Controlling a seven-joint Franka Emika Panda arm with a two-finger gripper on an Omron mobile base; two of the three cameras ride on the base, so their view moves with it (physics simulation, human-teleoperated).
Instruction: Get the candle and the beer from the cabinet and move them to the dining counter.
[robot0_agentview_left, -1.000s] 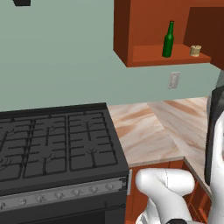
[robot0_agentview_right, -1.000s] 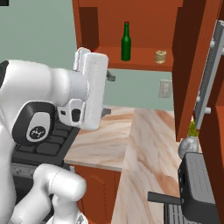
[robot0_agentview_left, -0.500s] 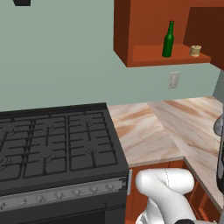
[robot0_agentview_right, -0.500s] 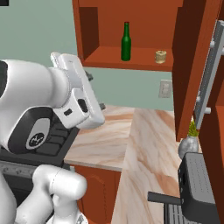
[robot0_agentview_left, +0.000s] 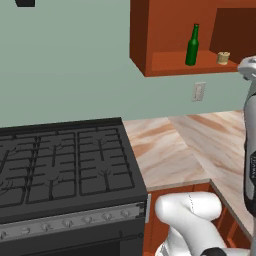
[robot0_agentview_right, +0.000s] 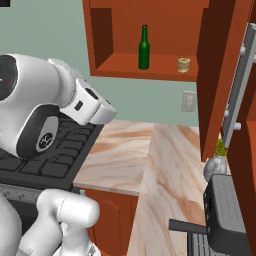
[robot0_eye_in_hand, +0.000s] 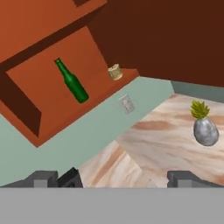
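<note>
1. We note the beer (robot0_agentview_right: 144, 47) standing upright on the open cabinet (robot0_agentview_right: 220, 75) shelf, with the candle (robot0_agentview_right: 183, 64) on the same shelf, apart from it toward the open door. Neither is touched.
2. In the hand view the beer (robot0_eye_in_hand: 71, 82) and candle (robot0_eye_in_hand: 115, 71) appear tilted; we take that as the roll of the hand, since both base views show them upright.
3. The gripper (robot0_eye_in_hand: 118, 178) stands wide with nothing between its tips, well short of the shelf.
4. Step in hand, as we judge it: the reach up to the shelf for a first item. We would level the hand, line the jaws on one item alone, and come in from the front; the candle is squat, so the tips need to sit low, just above the shelf board.
5. We would keep clear of the open door edge and of the counter (robot0_agentview_right: 165, 160) below, where a potted plant (robot0_agentview_right: 216, 162) stands near the door.
6. The stove (robot0_agentview_left: 60, 165) lies off to the side, out of the path.
7. Hard to make out: the finger tips are cut off at the bottom of the hand view, so their exact spacing is read only roughly. The dining counter we cannot identify from here.
</note>
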